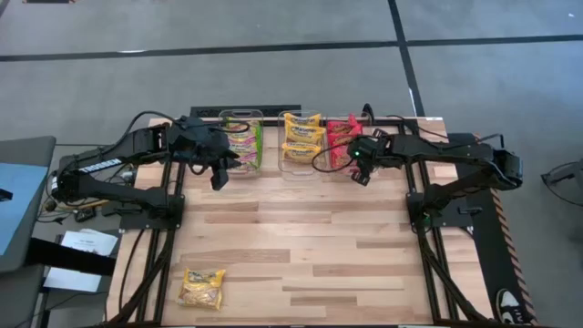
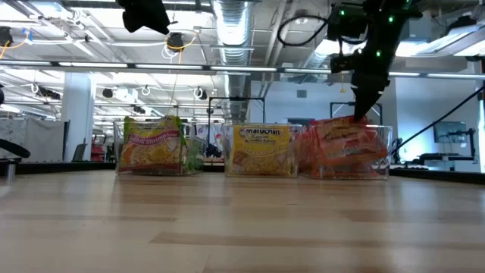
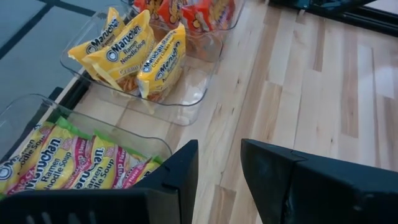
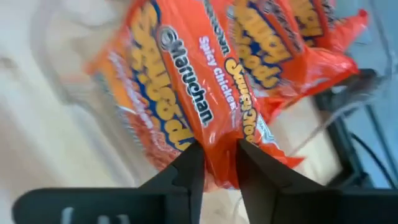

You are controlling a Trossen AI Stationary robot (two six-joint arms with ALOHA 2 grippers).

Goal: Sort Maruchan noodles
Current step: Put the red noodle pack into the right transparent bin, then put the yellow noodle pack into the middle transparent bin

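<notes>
Three clear bins stand in a row at the table's far edge. The left bin [image 1: 241, 138] holds green-and-pink Maruchan packets, the middle bin [image 1: 302, 138] yellow ones, and the right bin [image 1: 343, 137] red ones. One yellow packet [image 1: 202, 287] lies flat near the table's front left corner. My right gripper [image 4: 217, 149] is over the red bin [image 2: 383, 155], opening to let go of a red packet [image 4: 186, 93]. My left gripper [image 3: 219, 152] is open and empty, raised in front of the left bin [image 3: 93, 134]; in the high view it [image 1: 219, 175] is just on the near side of that bin. My right gripper is letting go of the red packet, one edge [image 4: 214, 134] still between its two fingers. The fingers come from above, pointing down [image 2: 358, 114]. The packet is below them at the top of the red bin, among the other red packets [image 2: 345, 148].
The wooden table top [image 1: 301, 237] lies bare between the bins and the front edge, apart from the lone yellow packet. The arms' dark bases and cables stand at the table's left side [image 1: 137, 196] and right side [image 1: 446, 196].
</notes>
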